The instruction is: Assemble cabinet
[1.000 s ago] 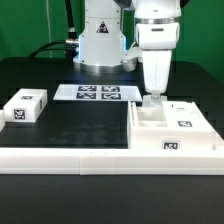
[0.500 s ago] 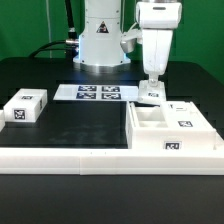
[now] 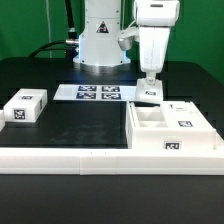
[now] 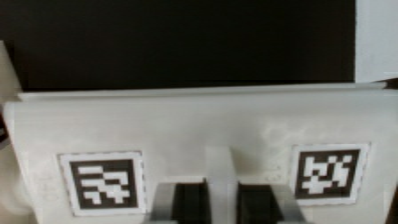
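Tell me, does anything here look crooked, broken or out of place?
Nothing stands out. The cabinet and the small white block sit flat on the table, with no damage visible. The only part off the table is a small white tagged piece, held by the gripper above the cabinet's far edge.

Marker board (image 3: 98, 93), white rail (image 3: 60, 157), black table (image 3: 25, 75)

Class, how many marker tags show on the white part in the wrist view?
2: a tag and a second tag flank the hand on the white part; others may be hidden.
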### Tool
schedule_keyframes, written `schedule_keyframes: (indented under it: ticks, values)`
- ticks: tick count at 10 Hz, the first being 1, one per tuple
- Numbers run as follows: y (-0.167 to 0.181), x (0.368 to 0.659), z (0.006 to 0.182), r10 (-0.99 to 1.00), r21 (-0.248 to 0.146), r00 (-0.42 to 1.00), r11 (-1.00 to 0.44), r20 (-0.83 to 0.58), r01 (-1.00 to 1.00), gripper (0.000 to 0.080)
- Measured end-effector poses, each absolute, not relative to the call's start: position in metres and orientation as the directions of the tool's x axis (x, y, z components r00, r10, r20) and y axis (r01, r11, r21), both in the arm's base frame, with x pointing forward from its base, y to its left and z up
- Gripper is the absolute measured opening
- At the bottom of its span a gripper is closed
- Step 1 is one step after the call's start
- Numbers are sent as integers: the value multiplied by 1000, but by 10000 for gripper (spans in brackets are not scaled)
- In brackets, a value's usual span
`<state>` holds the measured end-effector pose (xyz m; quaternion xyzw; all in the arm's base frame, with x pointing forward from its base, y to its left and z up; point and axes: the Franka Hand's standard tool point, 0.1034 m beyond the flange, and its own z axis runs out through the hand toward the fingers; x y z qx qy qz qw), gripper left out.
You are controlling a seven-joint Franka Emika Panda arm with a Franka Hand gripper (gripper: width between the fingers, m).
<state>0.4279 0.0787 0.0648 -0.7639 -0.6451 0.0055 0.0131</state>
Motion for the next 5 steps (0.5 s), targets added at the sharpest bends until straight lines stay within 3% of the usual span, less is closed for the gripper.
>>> schedule_keyframes:
  ticks: [5]
  values:
    - [71,432,65,983,-25,186,-186,10,982,68]
